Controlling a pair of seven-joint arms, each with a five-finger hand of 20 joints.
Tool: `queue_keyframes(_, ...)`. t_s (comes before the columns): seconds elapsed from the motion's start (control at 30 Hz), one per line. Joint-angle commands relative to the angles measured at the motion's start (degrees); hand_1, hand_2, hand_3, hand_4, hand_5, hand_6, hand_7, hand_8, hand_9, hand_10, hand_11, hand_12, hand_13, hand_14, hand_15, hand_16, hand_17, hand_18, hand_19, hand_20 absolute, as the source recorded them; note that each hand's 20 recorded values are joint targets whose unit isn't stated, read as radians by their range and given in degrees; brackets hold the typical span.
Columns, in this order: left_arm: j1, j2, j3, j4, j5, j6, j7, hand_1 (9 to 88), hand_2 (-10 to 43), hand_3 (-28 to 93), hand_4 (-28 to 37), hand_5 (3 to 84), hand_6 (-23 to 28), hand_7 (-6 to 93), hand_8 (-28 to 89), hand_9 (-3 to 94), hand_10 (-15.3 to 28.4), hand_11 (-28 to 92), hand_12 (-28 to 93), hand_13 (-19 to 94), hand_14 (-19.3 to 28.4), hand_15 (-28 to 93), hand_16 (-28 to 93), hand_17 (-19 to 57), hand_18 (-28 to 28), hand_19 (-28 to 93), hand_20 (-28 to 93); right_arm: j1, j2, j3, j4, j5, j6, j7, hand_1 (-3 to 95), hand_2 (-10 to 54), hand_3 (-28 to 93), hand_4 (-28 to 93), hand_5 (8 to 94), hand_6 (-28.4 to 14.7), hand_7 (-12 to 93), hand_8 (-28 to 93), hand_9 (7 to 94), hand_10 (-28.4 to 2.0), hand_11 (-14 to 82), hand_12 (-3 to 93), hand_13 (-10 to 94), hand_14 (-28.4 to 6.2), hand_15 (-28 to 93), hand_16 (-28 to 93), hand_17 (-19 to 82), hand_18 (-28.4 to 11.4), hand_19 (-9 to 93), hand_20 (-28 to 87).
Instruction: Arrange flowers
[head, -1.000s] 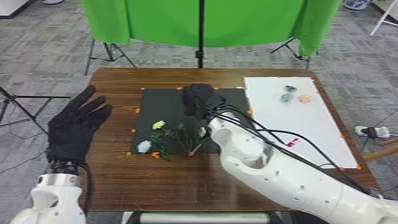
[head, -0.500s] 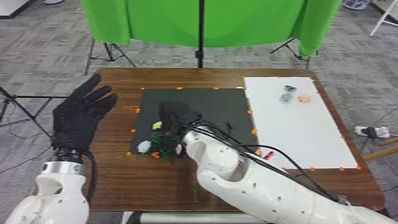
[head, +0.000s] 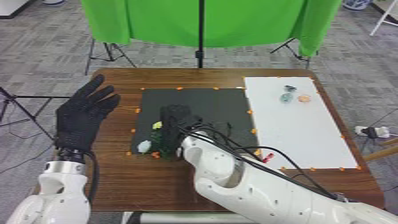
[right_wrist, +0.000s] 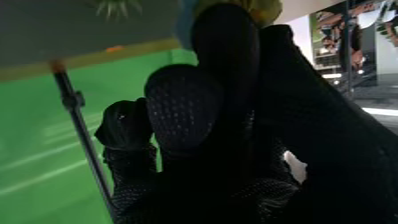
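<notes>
My right hand (head: 177, 116) is over the dark mat (head: 218, 100) in the head view, just beside a yellow flower (head: 157, 125). A white flower (head: 144, 146) lies nearer the mat's front left corner, with green leaves beside it. In the right wrist view, something yellow (right_wrist: 264, 11) with light blue beside it shows behind the tip of my right hand (right_wrist: 182, 107); whether it is held cannot be told. My left hand (head: 82, 117) is open, left of the mat.
A white board (head: 298, 120) lies on the right of the brown table (head: 124, 185), with a teal piece (head: 287, 97) and a pale orange one (head: 305, 98) near its back. My right forearm and its cables cross the front right of the table.
My right hand has moved left and toward the front, from the back of the mat to beside the yellow flower. My left hand has shifted slightly right.
</notes>
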Motion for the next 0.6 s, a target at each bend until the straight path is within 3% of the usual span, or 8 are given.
queue_keyframes(0.03,2.49,-0.3,-1.04,-0.31,0.18,-0.02,-0.15,24.1,5.8,79,-23.8,39.8,9.2,13.4,-9,36.0,20.1,25,12,26,27.8,53,-7,-6.9,28.4,52,23,1.58,-0.1,0.13,-0.93,-3.68,-1.39,2.72,47.0,-9.5,74,-28,76.8,1.7,14,-1,89.8,-8.3,37.8,25.1,79,-6.4,74,19,36,-24.6,93,54)
queue_keyframes(0.17,3.01,-0.46,-0.94,-0.47,0.04,0.19,0.0,24.1,5.7,79,-23.8,39.9,9.1,13.4,-9,36.0,20.2,25,12,26,27.9,53,-7,-7.0,28.4,52,23,1.13,0.21,0.64,-1.55,-4.43,-3.1,2.88,39.6,-9.5,80,-28,71.1,1.4,14,-12,85.2,-9.5,45.1,21.8,75,-8.2,78,19,35,-25.1,93,56)
queue_keyframes(0.23,3.2,-0.54,-1.15,-0.5,0.16,0.04,-0.09,24.0,5.7,79,-23.7,39.9,9.1,13.5,-9,36.0,20.2,25,12,26,27.9,53,-7,-6.9,28.4,52,23,0.58,-0.18,1.9,-1.82,-4.11,-4.72,2.54,38.6,-9.5,80,-28,69.7,1.2,14,-12,84.6,-9.8,46.1,21.1,75,-8.6,79,19,34,-25.1,93,56)
queue_keyframes(0.4,3.7,-0.49,-1.16,-0.47,-0.18,0.22,0.39,24.1,5.6,79,-23.7,39.8,9.1,13.5,-9,36.0,20.2,25,12,26,27.9,53,-7,-6.9,28.4,52,23,1.82,0.69,0.95,-2.48,-3.24,-2.56,3.96,37.2,-9.5,80,-28,67.9,1.0,13,-12,83.4,-10.3,48.0,20.2,74,-9.0,79,19,33,-25.5,93,56)
queue_keyframes(0.6,7.04,-0.49,-1.98,-0.74,-1.87,1.87,2.7,23.9,5.3,79,-23.7,39.7,9.1,13.5,-9,35.9,20.1,25,12,26,27.9,53,-7,-6.9,28.4,52,23,1.61,2.79,3.57,-6.05,-1.4,0.53,5.45,36.7,-9.5,80,-28,67.9,0.9,13,-12,82.9,-10.4,48.5,19.9,74,-9.3,80,18,33,-25.7,93,56)
